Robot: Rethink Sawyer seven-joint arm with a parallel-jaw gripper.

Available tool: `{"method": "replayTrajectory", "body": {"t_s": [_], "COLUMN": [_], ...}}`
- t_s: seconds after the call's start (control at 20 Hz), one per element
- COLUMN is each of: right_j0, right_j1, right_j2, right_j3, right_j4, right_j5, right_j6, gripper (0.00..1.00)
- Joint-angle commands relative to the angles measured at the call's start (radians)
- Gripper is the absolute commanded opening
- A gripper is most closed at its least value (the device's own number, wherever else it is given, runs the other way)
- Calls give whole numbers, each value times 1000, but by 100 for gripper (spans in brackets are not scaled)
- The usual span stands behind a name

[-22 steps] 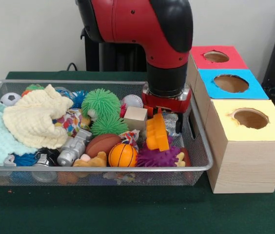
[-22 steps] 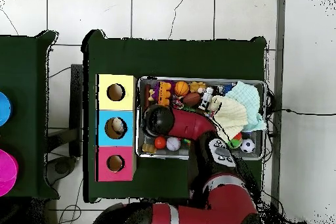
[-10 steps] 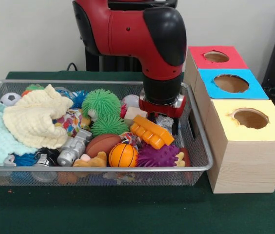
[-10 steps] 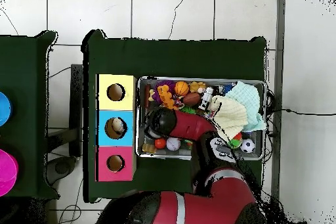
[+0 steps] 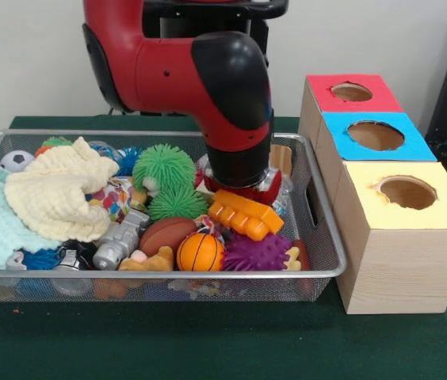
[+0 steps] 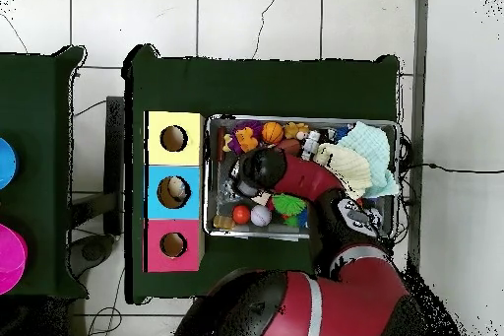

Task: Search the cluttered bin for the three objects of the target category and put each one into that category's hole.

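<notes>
Low over the right half of the wire mesh bin (image 5: 319, 273), the red and black arm's gripper (image 5: 239, 192) is buried among the toys, so I cannot tell how it is set. Just below it lies an orange ridged plastic block (image 5: 245, 214), above a purple spiky ball (image 5: 260, 255) and a small orange basketball (image 5: 200, 252). Right of the bin stands a wooden box (image 5: 390, 261) with yellow, blue and red holed tops.

A dark green cloth (image 5: 208, 340) is seen spread over the table. In the overhead view, white floor tiles (image 6: 256, 17) are shown around it, and a blue disc (image 6: 5, 163) and a magenta one (image 6: 10, 258), possibly lids, are glimpsed at the edge.
</notes>
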Motion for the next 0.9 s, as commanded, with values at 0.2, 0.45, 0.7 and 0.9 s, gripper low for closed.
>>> {"method": "replayTrajectory", "body": {"t_s": [0.2, 0.45, 0.7, 0.9], "right_j0": [-55, -77, -86, -75], "right_j1": [257, 290, 277, 259], "right_j2": [70, 86, 95, 82], "right_j3": [-151, -150, -145, -146], "right_j4": [-116, -133, -138, -113], "right_j5": [-22, -42, 10, 71], "right_j6": [-127, -123, -120, -75], "gripper": [100, 100, 100, 100]}}
